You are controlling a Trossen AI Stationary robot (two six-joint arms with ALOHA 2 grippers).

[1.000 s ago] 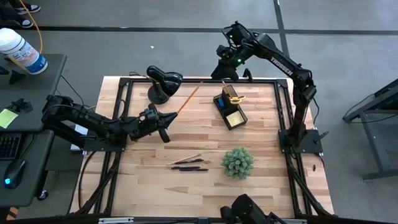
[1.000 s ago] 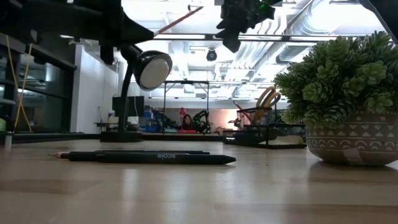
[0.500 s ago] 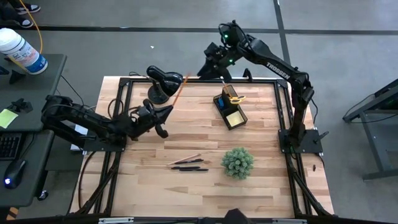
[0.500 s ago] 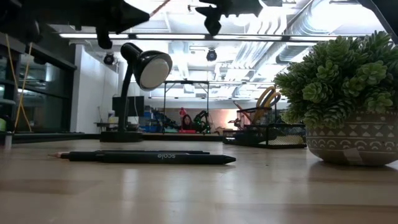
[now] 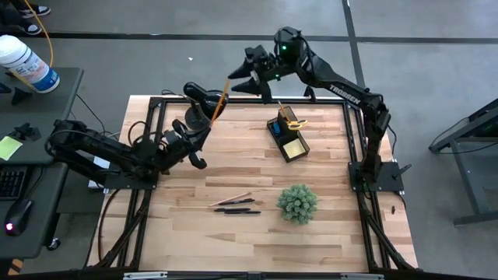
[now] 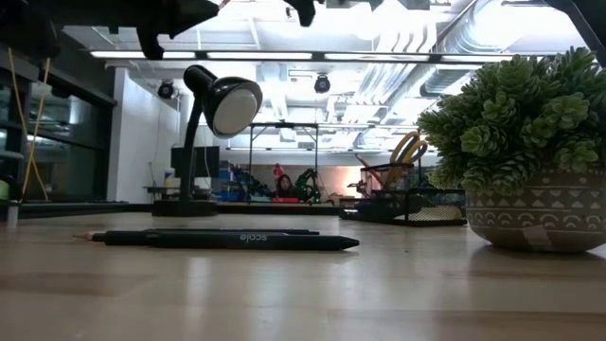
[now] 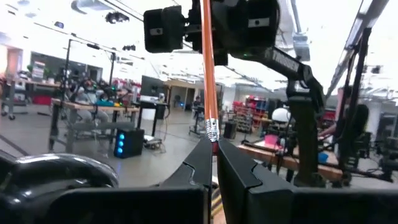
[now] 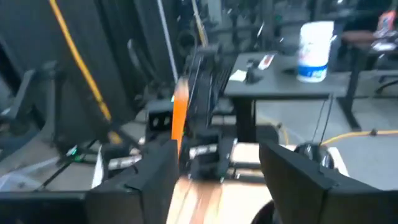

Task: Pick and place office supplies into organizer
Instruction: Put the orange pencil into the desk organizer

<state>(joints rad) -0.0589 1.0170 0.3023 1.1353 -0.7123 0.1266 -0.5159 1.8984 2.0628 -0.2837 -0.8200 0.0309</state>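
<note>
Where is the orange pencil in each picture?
High view: the orange pencil is held up near the table's far edge, above the lamp.
Low view: only its tip peeks in at the top edge.
Left wrist view: it stands up from the left tool, which is shut on it.
Right wrist view: beside the right tool's finger.
Shared landmark: the left tool.

Desk lamp and potted plant on the wooden table

The black lamp stands at the far edge; the green plant sits nearer.
</note>
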